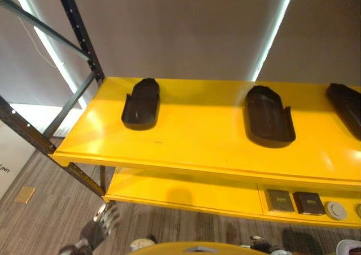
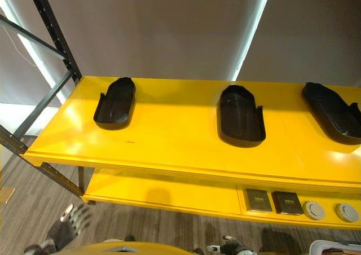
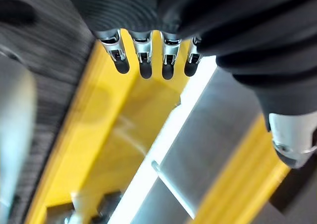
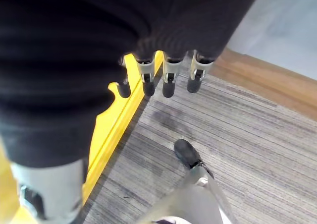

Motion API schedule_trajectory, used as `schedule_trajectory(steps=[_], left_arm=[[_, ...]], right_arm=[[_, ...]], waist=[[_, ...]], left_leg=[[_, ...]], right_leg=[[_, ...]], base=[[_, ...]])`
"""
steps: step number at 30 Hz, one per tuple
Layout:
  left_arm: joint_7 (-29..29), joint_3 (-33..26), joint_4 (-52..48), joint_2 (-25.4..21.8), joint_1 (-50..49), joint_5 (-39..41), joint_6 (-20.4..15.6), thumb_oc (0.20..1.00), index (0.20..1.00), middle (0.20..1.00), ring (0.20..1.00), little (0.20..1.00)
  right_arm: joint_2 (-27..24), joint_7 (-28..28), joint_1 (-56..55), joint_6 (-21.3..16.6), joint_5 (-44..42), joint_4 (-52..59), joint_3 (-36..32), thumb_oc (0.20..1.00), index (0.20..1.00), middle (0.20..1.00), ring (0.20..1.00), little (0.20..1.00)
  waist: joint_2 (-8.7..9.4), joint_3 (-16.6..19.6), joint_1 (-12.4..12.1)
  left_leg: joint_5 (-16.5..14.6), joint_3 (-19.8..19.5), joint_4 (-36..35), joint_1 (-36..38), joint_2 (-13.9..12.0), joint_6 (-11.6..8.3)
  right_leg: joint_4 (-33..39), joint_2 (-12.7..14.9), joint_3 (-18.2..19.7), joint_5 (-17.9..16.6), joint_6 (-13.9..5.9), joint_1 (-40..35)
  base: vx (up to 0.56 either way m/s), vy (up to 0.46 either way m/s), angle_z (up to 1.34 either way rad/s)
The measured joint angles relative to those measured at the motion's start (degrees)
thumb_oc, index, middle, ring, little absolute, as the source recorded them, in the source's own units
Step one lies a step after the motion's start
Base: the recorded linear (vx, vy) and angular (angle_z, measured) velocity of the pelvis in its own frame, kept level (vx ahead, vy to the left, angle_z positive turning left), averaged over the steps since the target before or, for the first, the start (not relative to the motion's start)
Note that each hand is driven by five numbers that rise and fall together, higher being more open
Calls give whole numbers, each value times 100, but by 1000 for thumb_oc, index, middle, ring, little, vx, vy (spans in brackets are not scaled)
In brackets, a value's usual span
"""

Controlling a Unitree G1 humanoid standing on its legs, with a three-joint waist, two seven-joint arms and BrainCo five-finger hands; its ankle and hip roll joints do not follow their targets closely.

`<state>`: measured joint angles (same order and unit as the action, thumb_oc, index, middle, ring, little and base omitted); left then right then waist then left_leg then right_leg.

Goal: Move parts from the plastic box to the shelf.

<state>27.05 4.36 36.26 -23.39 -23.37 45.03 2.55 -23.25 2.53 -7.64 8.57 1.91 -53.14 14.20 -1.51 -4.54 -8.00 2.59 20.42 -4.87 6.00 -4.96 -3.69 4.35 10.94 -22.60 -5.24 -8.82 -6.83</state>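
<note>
Our left hand (image 1: 100,225) hangs low over the grey floor (image 1: 51,210) in front of the shelf (image 1: 197,136), fingers straight and relaxed, holding nothing. Our right hand (image 4: 163,80) hangs beside the shelf's yellow edge, its fingers likewise loose and empty. On the yellow upper deck we see three black parts: one at the left (image 1: 141,104), one in the middle (image 1: 268,117), one at the right (image 2: 333,111), well apart. On the lower deck lie two dark square pieces (image 2: 258,199) and two round grey discs (image 2: 314,210).
</note>
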Motion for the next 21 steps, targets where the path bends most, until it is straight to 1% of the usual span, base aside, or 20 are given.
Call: schedule_trajectory(steps=[3, 4, 6, 7, 8, 9, 10, 11, 14, 18, 21], left_arm=[[-327, -127, 1186, 339, 58, -387, -107, 1000, 1000, 1000, 1000, 1000], [-427, -245, 1952, 567, 173, -636, -267, 1000, 1000, 1000, 1000, 1000], [-705, -334, 2694, 743, 394, -925, -385, 1000, 1000, 1000, 1000, 1000], [-864, -423, 3192, 860, 528, -1199, -526, 1000, 1000, 1000, 1000, 1000], [-996, -420, 3257, 887, 591, -1361, -558, 1000, 1000, 1000, 1000, 1000], [-1186, -355, 3198, 907, 700, -1745, -671, 1000, 1000, 1000, 1000, 1000], [-1276, -290, 3172, 909, 764, -1874, -723, 1000, 1000, 1000, 1000, 1000], [-1491, -149, 3176, 908, 885, -2107, -825, 1000, 1000, 1000, 1000, 1000], [-1884, -2, 3177, 892, 1238, -2401, -963, 1000, 1000, 1000, 1000, 1000], [-1937, 40, 3186, 893, 1510, -2500, -1007, 1000, 1000, 1000, 1000, 1000], [-1939, 51, 3183, 894, 1514, -2489, -1010, 1000, 1000, 1000, 1000, 1000]], right_arm=[[50, -1, 3, -34, -47, -237, 27, 1000, 1000, 1000, 1000, 1000], [76, -1, 19, -72, -51, -452, 23, 1000, 1000, 1000, 1000, 1000], [129, -7, 81, -66, -88, -696, 21, 1000, 1000, 1000, 1000, 1000], [245, -14, 151, -89, -168, -1066, 9, 1000, 1000, 1000, 1000, 1000], [291, -17, 174, -90, -167, -1185, -5, 1000, 1000, 1000, 1000, 1000], [356, -32, 181, -94, -170, -1316, -43, 1000, 1000, 1000, 1000, 1000], [364, -43, 170, -99, -171, -1318, -74, 1000, 1000, 1000, 1000, 1000], [374, -56, 163, -104, -188, -1310, -113, 1000, 1000, 1000, 1000, 1000], [449, -185, 181, -95, -269, -1302, -115, 1000, 1000, 1000, 1000, 1000], [479, -249, 154, -105, -270, -1309, -116, 1000, 1000, 1000, 1000, 1000], [479, -256, 105, -99, -270, -1310, -116, 1000, 1000, 1000, 1000, 1000]], waist=[[28, 19, 24], [48, 32, 28], [72, 52, 31], [108, 68, 38], [119, 73, 33], [137, 78, 25], [147, 77, 31], [170, 94, 54], [211, 132, 217], [240, 171, 349], [235, 171, 357]], left_leg=[[-4, -5, 0, -10, 2, -5], [-5, -6, 1, -21, 3, -6], [-7, -9, 2, -17, 3, -8], [-10, -18, 1, -16, -10, -9], [-10, -23, 1, -16, -12, -8], [-9, -27, 1, -7, -13, -6], [-8, -27, 1, -2, -13, -5], [7, -13, 12, -19, -10, 16], [0, -7, 2, -7, -15, 8], [-4, 19, 2, -8, -14, 9], [-9, 39, 3, 5, -14, 15]], right_leg=[[4, 3, -5, 2, -9, 7], [3, 4, -5, 4, -11, 18], [1, 3, -8, 10, -12, 15], [-34, -1, -17, 36, -6, 23], [-52, -1, -22, 45, -8, 26], [-91, 5, -26, 63, -11, 32], [-110, 11, -22, 70, -12, 46], [-183, 20, -3, 87, -9, 95], [-303, 46, 15, 154, 5, 135], [-386, 64, 63, 185, -3, 202], [-386, 61, 91, 187, -5, 206]], base=[[0, 0, 0], [0, 0, 0], [24, -8, 1], [40, -13, 3], [41, -13, 5], [-43, -13, 3], [-41, -16, -2], [-49, -13, -3], [6, -2, -1], [15, 2, -4], [13, 2, -5]])
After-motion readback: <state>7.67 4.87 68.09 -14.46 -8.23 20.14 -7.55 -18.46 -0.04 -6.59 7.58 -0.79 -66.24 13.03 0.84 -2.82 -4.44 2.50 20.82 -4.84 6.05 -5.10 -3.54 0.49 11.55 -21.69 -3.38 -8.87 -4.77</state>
